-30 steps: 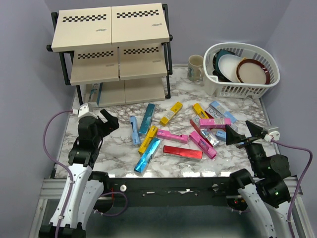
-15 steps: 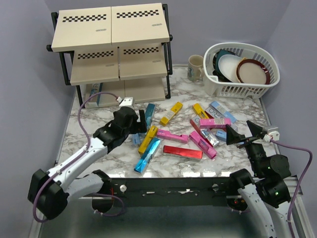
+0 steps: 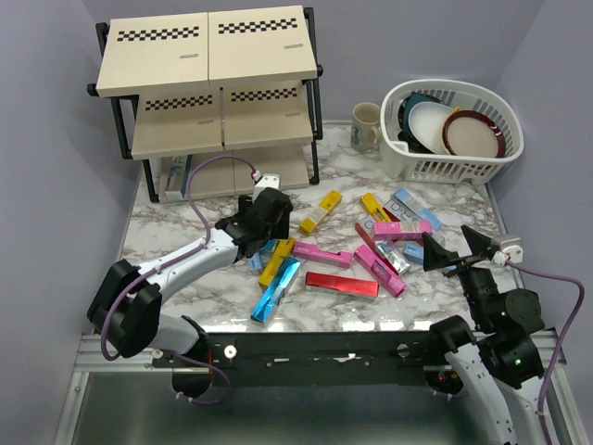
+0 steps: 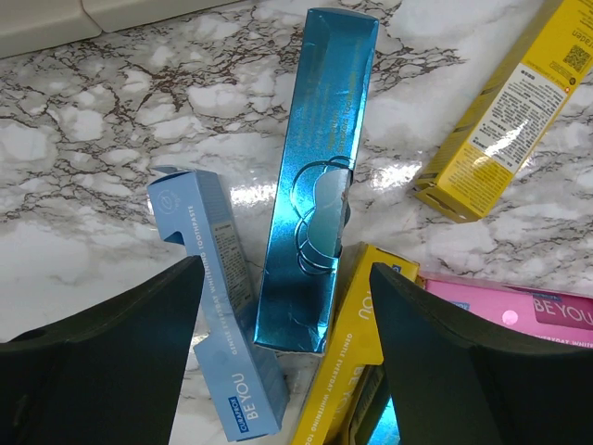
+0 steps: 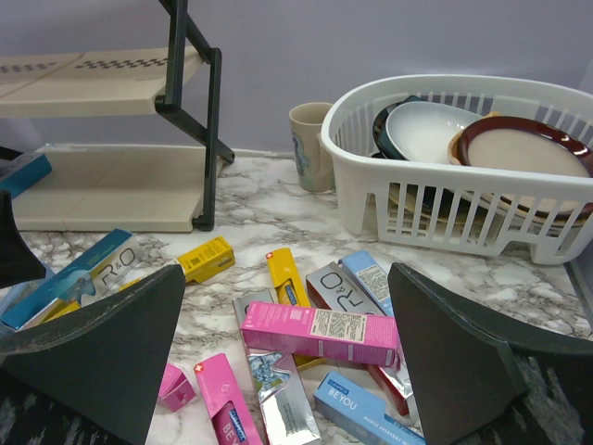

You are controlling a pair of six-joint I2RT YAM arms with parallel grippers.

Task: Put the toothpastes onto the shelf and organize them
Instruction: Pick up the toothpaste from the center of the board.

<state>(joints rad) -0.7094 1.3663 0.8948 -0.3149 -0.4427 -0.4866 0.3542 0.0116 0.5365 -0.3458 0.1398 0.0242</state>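
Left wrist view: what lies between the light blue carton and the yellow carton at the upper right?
A metallic teal-blue carton lies there on the marble table, between the light blue carton and the yellow carton. The left wrist view shows it.

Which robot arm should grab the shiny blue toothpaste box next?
Left. The left gripper hovers open right over the shiny blue carton; the right gripper sits far off to the side.

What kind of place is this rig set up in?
Probably a staged test cell mimicking a home counter: plain purple walls, a marble-pattern table, a shelf, and a dish basket with plates beside a mug.
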